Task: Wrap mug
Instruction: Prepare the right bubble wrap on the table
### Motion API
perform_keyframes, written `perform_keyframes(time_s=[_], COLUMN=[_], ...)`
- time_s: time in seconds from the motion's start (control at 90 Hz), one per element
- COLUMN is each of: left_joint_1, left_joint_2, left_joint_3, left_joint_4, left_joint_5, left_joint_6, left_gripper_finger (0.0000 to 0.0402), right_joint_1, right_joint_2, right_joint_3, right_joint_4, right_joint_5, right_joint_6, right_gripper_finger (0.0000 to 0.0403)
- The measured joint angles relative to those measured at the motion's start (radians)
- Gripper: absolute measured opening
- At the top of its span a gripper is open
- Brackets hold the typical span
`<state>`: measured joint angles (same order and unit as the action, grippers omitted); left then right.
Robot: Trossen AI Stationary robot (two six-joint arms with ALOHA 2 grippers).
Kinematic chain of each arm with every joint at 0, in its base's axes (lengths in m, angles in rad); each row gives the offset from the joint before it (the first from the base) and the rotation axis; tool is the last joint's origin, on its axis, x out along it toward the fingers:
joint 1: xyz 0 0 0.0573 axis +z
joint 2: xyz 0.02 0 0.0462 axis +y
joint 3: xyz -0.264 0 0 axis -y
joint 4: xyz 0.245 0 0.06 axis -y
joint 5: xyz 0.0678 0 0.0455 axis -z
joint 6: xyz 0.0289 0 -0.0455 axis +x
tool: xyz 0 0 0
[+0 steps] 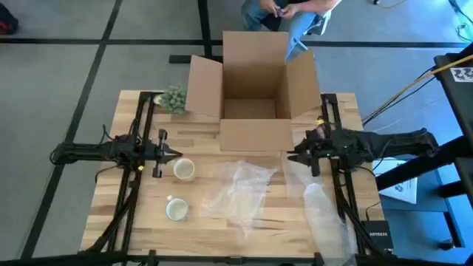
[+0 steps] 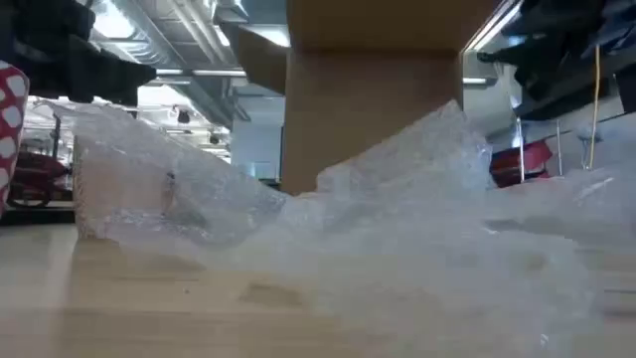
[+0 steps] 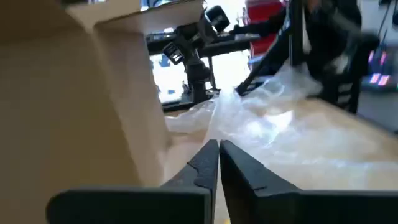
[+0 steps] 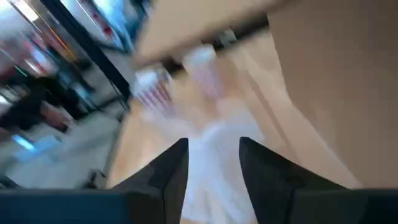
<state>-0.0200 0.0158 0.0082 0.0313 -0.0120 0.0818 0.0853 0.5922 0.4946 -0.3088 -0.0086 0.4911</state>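
Note:
Two mugs stand upright on their bases on the wooden table, one (image 1: 184,169) just beside my left gripper and one (image 1: 177,209) nearer the front edge; in the right wrist view they show blurred, with a red-and-white pattern (image 4: 202,62). A crumpled sheet of clear bubble wrap (image 1: 240,192) lies on the table's middle. My left gripper (image 1: 174,154) hovers shut to the left of the far mug, pointing right (image 3: 219,152). My right gripper (image 1: 292,155) hovers open at the wrap's far right corner, by the box front, with nothing between its fingers (image 4: 214,152).
An open cardboard box (image 1: 251,96) stands at the table's far middle, flaps spread. A second piece of bubble wrap (image 1: 325,214) lies at the front right. A green tuft (image 1: 174,98) sits far left of the box. A person (image 1: 284,11) sits behind the table.

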Motion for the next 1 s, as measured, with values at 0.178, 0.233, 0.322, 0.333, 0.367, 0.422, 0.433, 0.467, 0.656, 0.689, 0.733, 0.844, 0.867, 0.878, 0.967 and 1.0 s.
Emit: perform_keyframes(time_s=[0.178,0.233,0.322,0.333,0.367,0.422,0.433,0.467,0.656,0.689,0.733,0.844,0.867,0.878,0.967,1.0], left_joint_1=[0.001,0.002,0.002,0.002,0.002,0.002,0.002,0.002,0.002,0.002,0.002,0.002,0.002,0.002,0.002,0.002], left_joint_2=[0.0,0.0,0.0,0.0,0.0,0.0,0.0,0.0,0.0,0.0,0.0,0.0,0.0,0.0,0.0,0.0], left_joint_3=[0.0,0.0,0.0,0.0,0.0,0.0,0.0,0.0,0.0,0.0,0.0,0.0,0.0,0.0,0.0,0.0], left_joint_4=[0.011,0.012,0.013,0.013,0.013,0.013,0.013,0.013,0.014,0.016,0.018,0.022,0.024,0.024,0.041,0.042], left_joint_5=[-0.006,-0.02,-0.032,-0.032,-0.033,-0.033,-0.033,-0.033,-0.038,-0.041,-0.043,-0.046,-0.047,-0.047,-0.051,-0.051], left_joint_6=[-0.192,-0.266,-0.349,-0.357,-0.385,-0.421,-0.424,-0.438,-0.449,-0.449,-0.449,-0.449,-0.447,-0.445,-0.437,-0.436], left_gripper_finger=[0.0,0.0,0.0,0.0,0.0,0.0,0.0,0.0,0.0,0.0,0.0,0.0,0.0,0.0,0.0,0.0], right_joint_1=[0.0,0.0,0.0,0.0,0.0,0.0,0.0,0.0,0.006,0.02,0.047,0.141,0.162,0.171,0.234,0.249], right_joint_2=[0.151,0.187,0.226,0.229,0.237,0.25,0.252,0.257,0.257,0.257,0.257,0.257,0.257,0.257,0.257,0.257], right_joint_3=[0.094,0.109,0.123,0.124,0.125,0.126,0.126,0.126,0.127,0.126,0.126,0.126,0.126,0.126,0.126,0.126], right_joint_4=[-0.153,-0.19,-0.201,-0.201,-0.204,-0.219,-0.22,-0.224,-0.305,-0.31,-0.31,-0.291,-0.279,-0.273,-0.222,-0.193], right_joint_5=[-0.001,-0.001,-0.009,-0.011,-0.017,-0.023,-0.024,-0.029,-0.038,-0.046,-0.056,-0.017,0.013,0.03,0.181,0.229], right_joint_6=[-0.009,-0.008,-0.001,0.0,0.006,0.026,0.03,0.042,0.123,0.138,0.164,0.191,0.19,0.191,0.191,0.191], right_gripper_finger=[0.013,0.013,0.013,0.013,0.013,0.013,0.013,0.013,0.013,0.013,0.013,0.013,0.013,0.013,0.013,0.013])
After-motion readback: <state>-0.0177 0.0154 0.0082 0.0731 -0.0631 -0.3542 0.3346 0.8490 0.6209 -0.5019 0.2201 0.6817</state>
